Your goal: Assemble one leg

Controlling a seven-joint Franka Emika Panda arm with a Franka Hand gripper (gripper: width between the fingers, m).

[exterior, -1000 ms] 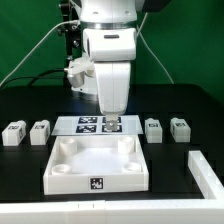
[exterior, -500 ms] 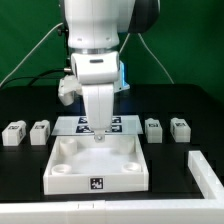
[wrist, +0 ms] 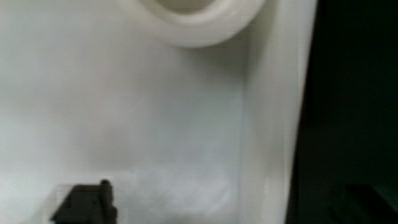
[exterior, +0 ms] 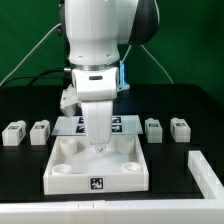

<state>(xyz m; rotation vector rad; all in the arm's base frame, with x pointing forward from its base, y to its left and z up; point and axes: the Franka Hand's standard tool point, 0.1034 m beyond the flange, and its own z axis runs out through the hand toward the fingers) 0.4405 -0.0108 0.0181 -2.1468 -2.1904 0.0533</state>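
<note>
Black desk [exterior: 200,105], green backdrop [exterior: 20,35]. The fingers [exterior: 100,143] hang low over the panel [exterior: 97,170]; their opening cannot be told. The legs [exterior: 153,128] lie on either side, well apart. The arm [exterior: 95,40] is lower than before

White arm [exterior: 95,50]; black table [exterior: 20,170]; green backdrop [exterior: 25,40]. Panel [exterior: 70,165]: plain white, with one black-and-white square tag [exterior: 97,183] on its near wall. Legs [exterior: 40,131]: white, each with a black-and-white tag. Marker board [exterior: 128,123]: white, patterned with black-and-white tags.

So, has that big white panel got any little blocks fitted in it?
Empty: all four legs lie on the table, two each side of the panel.
</note>
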